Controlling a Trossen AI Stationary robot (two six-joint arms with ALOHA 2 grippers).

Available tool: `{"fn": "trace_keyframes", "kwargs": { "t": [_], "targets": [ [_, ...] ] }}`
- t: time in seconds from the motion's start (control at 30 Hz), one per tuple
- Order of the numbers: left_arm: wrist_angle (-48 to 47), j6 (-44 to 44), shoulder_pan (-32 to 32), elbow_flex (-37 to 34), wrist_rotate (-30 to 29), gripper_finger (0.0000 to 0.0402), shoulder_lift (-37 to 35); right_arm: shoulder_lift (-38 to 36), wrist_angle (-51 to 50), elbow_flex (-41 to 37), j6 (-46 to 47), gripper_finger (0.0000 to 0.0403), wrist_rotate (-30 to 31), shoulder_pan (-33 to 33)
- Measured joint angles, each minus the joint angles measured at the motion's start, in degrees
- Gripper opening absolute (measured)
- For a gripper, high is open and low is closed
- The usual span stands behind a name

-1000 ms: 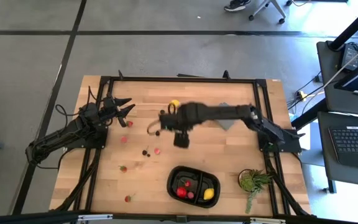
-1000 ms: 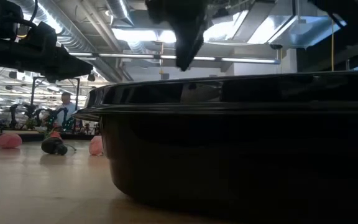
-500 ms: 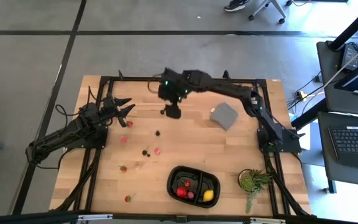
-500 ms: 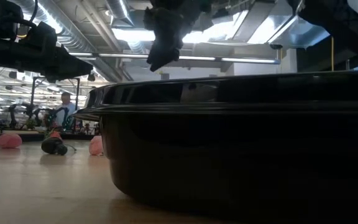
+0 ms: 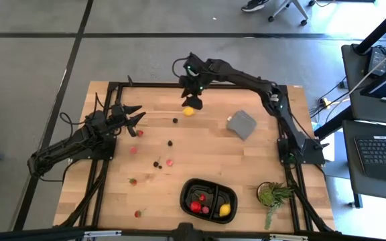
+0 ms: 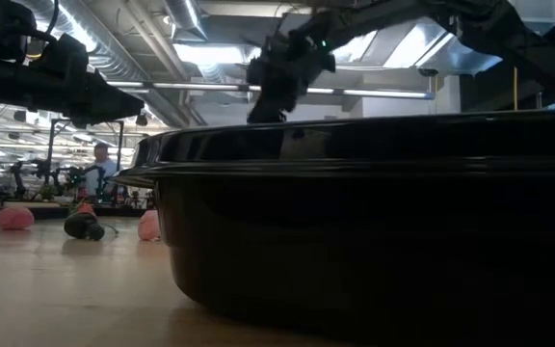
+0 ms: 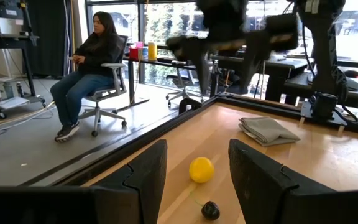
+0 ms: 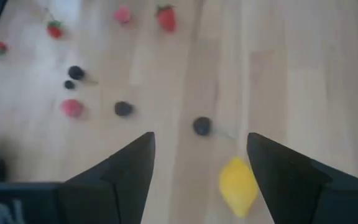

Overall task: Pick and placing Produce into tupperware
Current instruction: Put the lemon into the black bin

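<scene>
A yellow lemon (image 5: 189, 111) lies on the wood near the table's far edge, and my right gripper (image 5: 193, 100) hovers open just above and beyond it. In the right wrist view the lemon (image 8: 237, 185) shows low between the open fingers (image 8: 201, 143), untouched. Dark berries (image 5: 175, 120) and red strawberry bits (image 5: 133, 150) are scattered across the table's middle and left. The black tupperware (image 5: 208, 185) sits at the near edge, with a second lemon (image 5: 225, 209) and a red piece (image 5: 196, 206) inside. My left gripper (image 5: 136, 115) waits open at the table's left.
A grey folded square (image 5: 242, 124) lies right of the lemon. A green potted plant (image 5: 271, 194) stands near the right front corner. A black frame (image 5: 200, 86) borders the table. A person sits on a chair (image 7: 92, 68) beyond the table.
My right gripper has swung from above the table's middle toward the far edge, turning as it went, and now hangs over the lemon. The lemon and the other produce have not moved.
</scene>
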State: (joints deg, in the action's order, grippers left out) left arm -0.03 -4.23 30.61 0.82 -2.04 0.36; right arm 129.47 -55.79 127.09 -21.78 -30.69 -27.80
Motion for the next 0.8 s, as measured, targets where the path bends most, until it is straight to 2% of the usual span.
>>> {"fn": "trace_keyframes", "kwargs": {
  "t": [0.2, 0.43, 0.67, 0.8],
  "targets": [
    [0.18, 0.54, -0.02, 0.0, -0.06, 0.0165, 0.0, -0.24, 3.0, -7.0, -0.68, 0.0255, 0.02, -1.68],
    [0.09, 1.29, -0.02, 0.02, -0.26, 0.0165, 0.0, -0.24, 9.37, -14.38, 2.66, 0.0255, 7.77, -0.25],
    [0.07, -0.15, 0.0, 0.02, -0.28, 0.0165, 0.0, -1.08, 15.02, -20.14, 6.26, 0.0255, 8.54, 0.37],
    [0.04, -0.22, -0.01, 0.0, -0.26, 0.0165, 0.0, -1.11, 16.78, -22.56, 7.4, 0.0255, 11.33, 0.39]
  ]
}}
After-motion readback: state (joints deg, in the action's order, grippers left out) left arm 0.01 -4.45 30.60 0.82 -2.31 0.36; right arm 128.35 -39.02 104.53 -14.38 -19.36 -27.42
